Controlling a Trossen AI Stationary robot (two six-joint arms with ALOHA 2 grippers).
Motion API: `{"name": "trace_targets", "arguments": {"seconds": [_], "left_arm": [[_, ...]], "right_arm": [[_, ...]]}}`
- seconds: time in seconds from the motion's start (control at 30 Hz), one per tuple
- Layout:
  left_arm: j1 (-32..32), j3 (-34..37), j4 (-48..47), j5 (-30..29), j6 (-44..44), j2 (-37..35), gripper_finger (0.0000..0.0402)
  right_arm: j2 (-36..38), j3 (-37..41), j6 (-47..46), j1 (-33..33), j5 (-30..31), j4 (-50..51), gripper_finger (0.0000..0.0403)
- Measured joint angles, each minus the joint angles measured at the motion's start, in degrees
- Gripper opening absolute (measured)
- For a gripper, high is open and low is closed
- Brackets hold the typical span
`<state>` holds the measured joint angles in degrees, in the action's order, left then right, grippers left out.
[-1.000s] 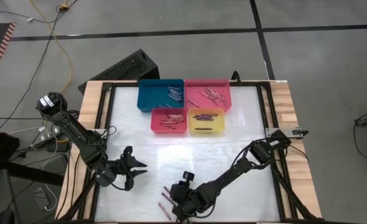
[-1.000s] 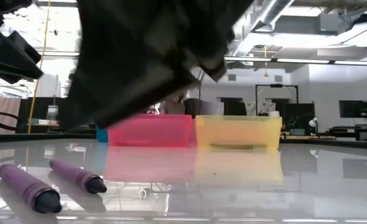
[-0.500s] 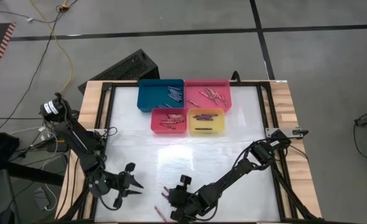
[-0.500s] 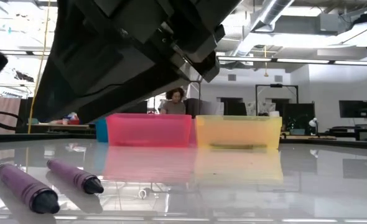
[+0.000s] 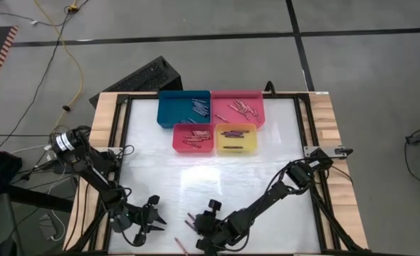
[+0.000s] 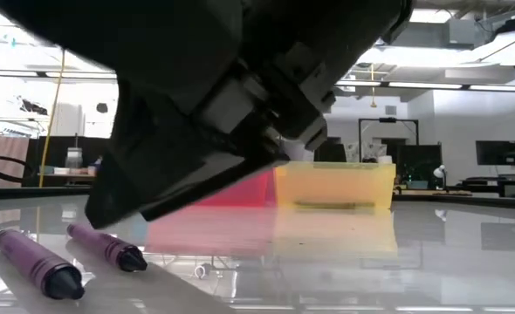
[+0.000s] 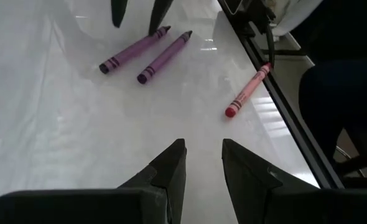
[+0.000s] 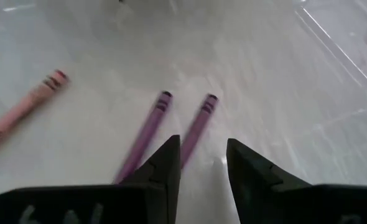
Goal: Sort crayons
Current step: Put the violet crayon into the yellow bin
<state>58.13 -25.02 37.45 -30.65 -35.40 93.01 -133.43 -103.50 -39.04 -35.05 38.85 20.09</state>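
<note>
Look at the two thin purple wax crayons first. They lie side by side on the shiny white table, near its front edge, and nothing is touching them. One pink-red crayon lies alone close by, just beside the table's dark front rail. All the other crayons already sit in the four plastic trays at the far end: the blue tray, the big pink tray, the small red-pink tray and the yellow tray.

Your right gripper hangs right over the two purple crayons. Its fingers are a little apart and hold nothing. It has stayed at about the same height in the last second, and it fills much of the low view.

Your left gripper has slid back toward the front left corner. Its fingers are a little apart too, and empty. It now faces the pink-red crayon from a short way off.

So I think only these three crayons are left. The right arm looks ready to pick up a purple one. Mind that the two lie very close together.
</note>
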Motion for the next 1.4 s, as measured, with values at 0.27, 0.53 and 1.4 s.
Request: {"name": "trace_targets", "arguments": {"seconds": [0.27, 0.53, 1.4], "left_arm": [[0.00, 0.00, 0.04, -1.14, 1.11, -0.22, 0.0094], [-0.02, -0.02, 0.00, -1.60, 0.81, -0.24, 0.0094], [-0.02, -0.04, -0.75, -3.15, 0.20, -0.31, 0.0094]], "right_arm": [[-0.02, 0.83, -1.49, -0.07, 0.04, 0.33, 0.0127], [-0.02, 0.83, -1.53, -0.09, 0.06, 0.38, 0.0127], [-3.43, 0.61, -9.12, -0.17, 1.99, 2.83, 0.0026]]}}
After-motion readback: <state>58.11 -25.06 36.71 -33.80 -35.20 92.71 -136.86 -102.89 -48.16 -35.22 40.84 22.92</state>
